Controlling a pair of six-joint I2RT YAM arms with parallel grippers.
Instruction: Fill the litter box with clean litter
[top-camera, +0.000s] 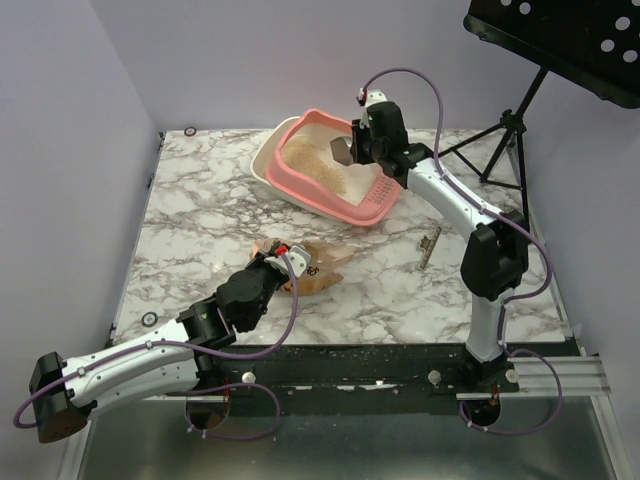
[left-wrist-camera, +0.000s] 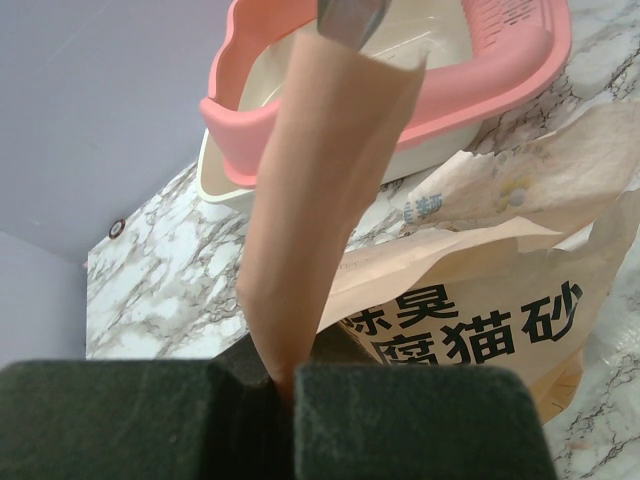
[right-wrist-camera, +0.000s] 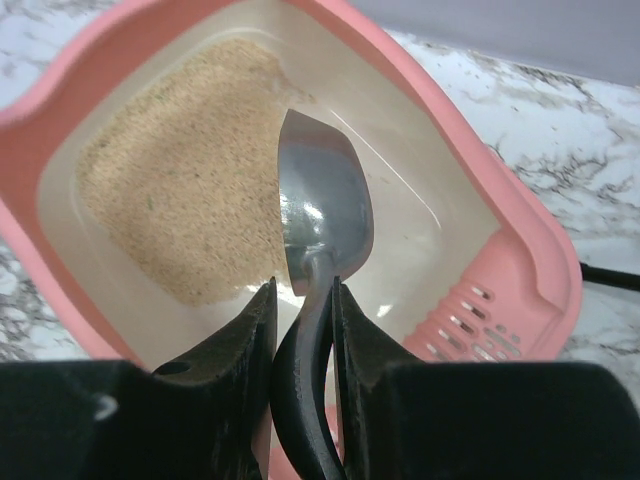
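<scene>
Clamped in my right gripper, a scoop hangs over litter in the box; my left gripper pinches the bag.

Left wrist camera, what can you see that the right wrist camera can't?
Only the left wrist view shows the paper litter bag with black printed characters, a flap of it pinched in the left gripper. Only the right wrist view shows the beige litter and the right gripper holding the empty metal scoop over it. Both show the pink litter box and the marble table. A grey bit at the left view's top edge may be the scoop.
</scene>
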